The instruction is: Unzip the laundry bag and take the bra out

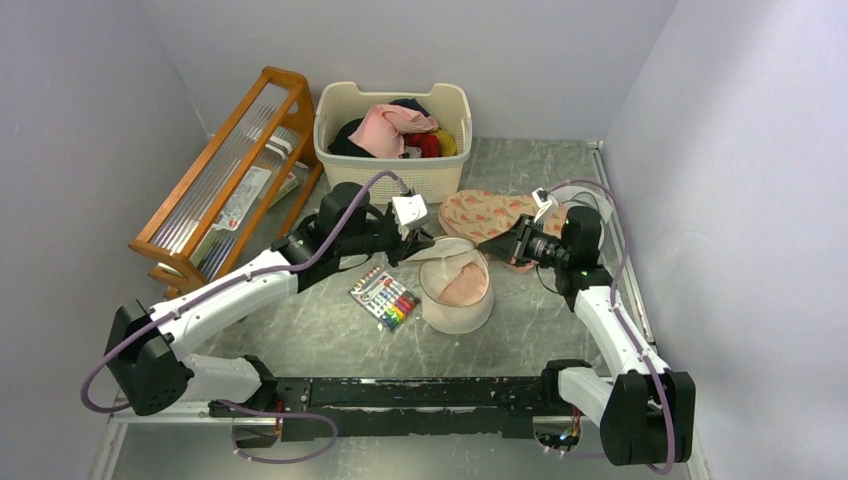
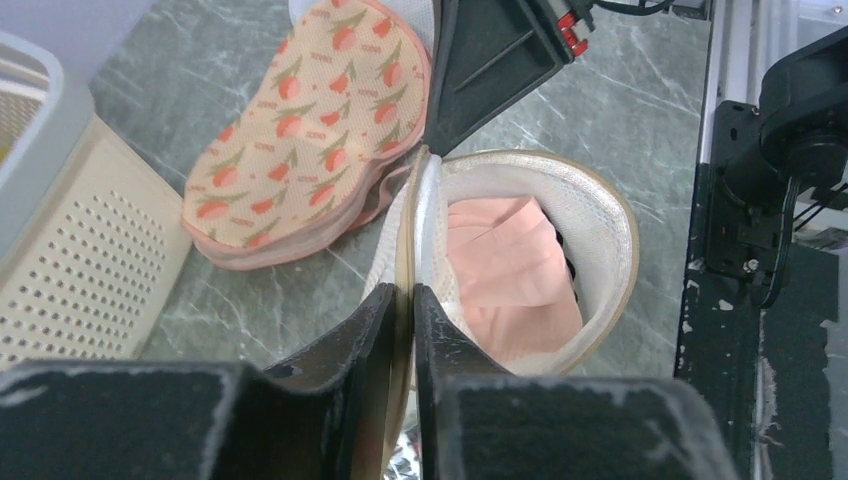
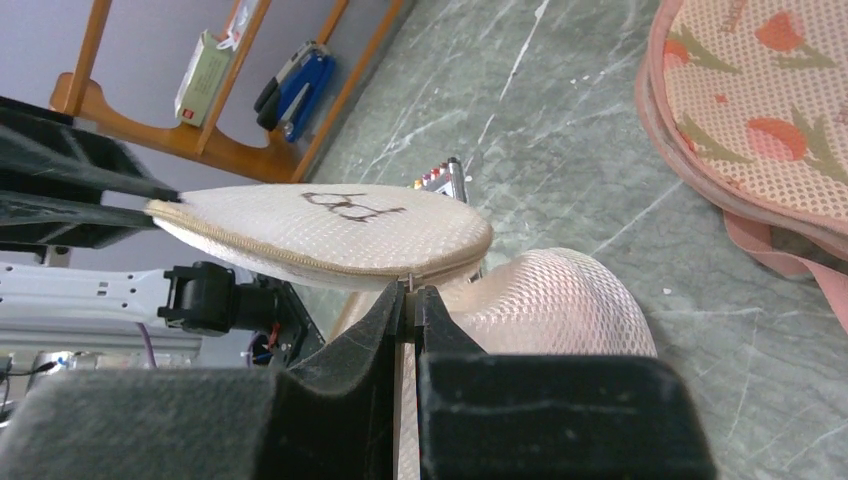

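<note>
Between pale walls (image 1: 400, 40), a marbled table (image 1: 330, 340) holds the laundry bag (image 1: 460, 312).

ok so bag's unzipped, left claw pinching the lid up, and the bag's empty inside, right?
Not empty. The left wrist view shows pink fabric lying inside the laundry bag. The rest holds: it is unzipped, with the left claw pinching the lid up.

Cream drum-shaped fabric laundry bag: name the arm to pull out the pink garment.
Right, probably. The left gripper is shut on the cream laundry bag's raised lid, holding its mouth open; the right gripper merely pinches the zip at the rim, beside the pink folded garment, and could release.
</note>
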`<state>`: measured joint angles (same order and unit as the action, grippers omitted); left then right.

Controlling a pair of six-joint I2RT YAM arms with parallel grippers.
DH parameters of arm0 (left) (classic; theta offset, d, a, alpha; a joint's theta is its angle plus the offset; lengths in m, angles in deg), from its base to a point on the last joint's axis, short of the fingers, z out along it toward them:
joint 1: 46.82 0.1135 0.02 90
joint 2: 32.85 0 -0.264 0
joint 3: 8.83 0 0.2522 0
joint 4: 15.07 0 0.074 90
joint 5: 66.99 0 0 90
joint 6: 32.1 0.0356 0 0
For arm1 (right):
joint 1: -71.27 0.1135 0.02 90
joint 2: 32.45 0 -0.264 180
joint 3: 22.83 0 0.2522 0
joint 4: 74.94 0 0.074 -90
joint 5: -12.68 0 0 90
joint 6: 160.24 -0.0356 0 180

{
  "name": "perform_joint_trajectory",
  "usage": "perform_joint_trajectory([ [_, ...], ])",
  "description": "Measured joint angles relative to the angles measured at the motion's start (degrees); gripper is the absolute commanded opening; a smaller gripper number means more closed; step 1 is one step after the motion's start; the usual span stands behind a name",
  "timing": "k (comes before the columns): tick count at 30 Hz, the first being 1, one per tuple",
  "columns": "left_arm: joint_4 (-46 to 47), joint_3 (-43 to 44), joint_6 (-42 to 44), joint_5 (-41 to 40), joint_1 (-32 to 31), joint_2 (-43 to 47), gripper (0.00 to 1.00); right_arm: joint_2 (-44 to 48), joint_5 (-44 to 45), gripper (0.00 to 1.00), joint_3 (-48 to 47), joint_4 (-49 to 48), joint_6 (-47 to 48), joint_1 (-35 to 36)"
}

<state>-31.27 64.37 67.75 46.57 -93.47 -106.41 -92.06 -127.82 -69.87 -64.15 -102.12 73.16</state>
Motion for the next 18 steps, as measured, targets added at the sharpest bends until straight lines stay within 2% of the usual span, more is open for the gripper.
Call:
perform_joint_trajectory([
  [4, -0.5, 0.2, -0.3, -0.3, 0.0, -1.8, 0.5, 1.0, -0.5, 0.0, -0.4, 0.1, -0.1, 0.6],
  [8, -0.7, 0.2, -0.7, -0.1, 0.0, -3.5, 0.57, 1.8, -0.5, 0.0, -1.2, 0.6, -0.3, 3.3],
  [14, -0.8, 0.2, -0.8, 0.8, -0.8, -4.5, 0.57, 3.1, 0.7, 0.0, -2.7, 1.0, -1.1, 8.1],
  [18, -0.9, 0.2, -0.9, 1.0, -2.0, -5.2, 0.42, 3.1, 2.4, 0.0, -3.9, 1.1, -1.6, 13.0],
])
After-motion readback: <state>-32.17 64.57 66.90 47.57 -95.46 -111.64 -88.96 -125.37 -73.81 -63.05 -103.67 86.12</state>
